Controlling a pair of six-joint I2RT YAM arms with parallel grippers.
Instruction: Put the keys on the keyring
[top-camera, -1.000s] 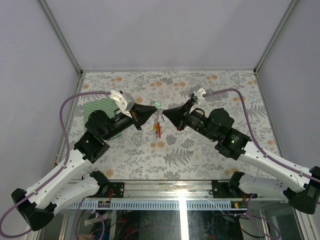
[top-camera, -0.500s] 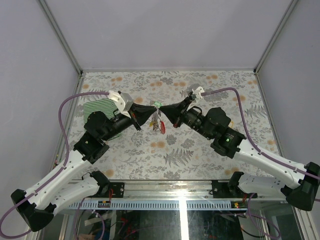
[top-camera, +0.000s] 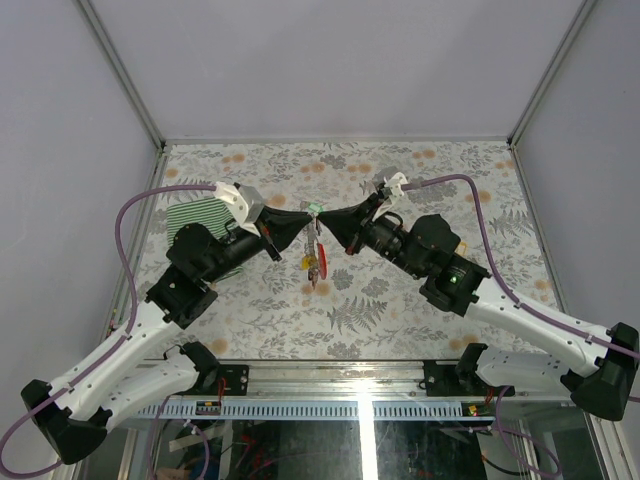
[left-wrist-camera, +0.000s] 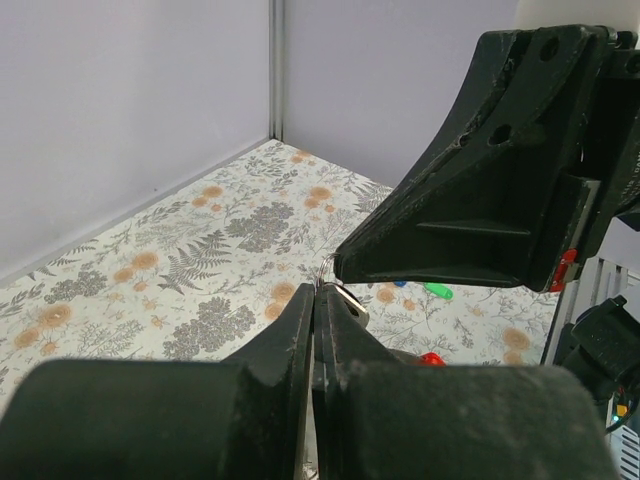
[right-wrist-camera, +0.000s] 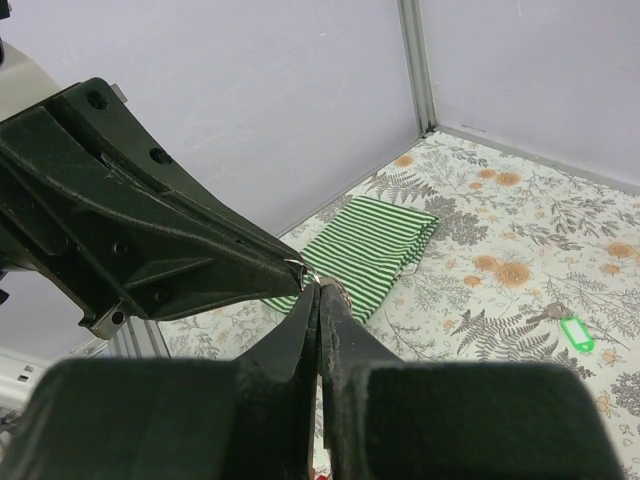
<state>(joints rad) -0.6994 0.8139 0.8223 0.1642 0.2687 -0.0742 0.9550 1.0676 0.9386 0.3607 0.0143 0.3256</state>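
Floral table (top-camera: 420, 300), striped cloth (top-camera: 195, 215) far left; left gripper (top-camera: 309, 224), right gripper (top-camera: 327, 224) clamp the keyring (left-wrist-camera: 345, 297), keys (top-camera: 316, 264) dangling; right wrist shows loose green key (right-wrist-camera: 578, 333).

2 white arms (top-camera: 120, 350), black grippers (top-camera: 310, 223), purple cables (top-camera: 185, 187).

Held the white-and-black left arm (top-camera: 130, 340) and the white-and-black right arm (top-camera: 540, 325) up from their bases at the near edge, elbows spread outward, forearms slanting inward toward the middle. Set the bulky black left wrist (top-camera: 215, 252) and black right wrist (top-camera: 425, 245) roughly level with each other. Aimed the black two-finger left hand (top-camera: 306, 228) to the right and the black two-finger right hand (top-camera: 331, 228) to the left, tapered tips meeting nose to nose. Pressed the left fingers (left-wrist-camera: 270, 350) flat together with no gap showing; pressed the right fingers (right-wrist-camera: 285, 350) together the same way. Sat the right tip just over the left tip in the left wrist view, touching or almost touching.
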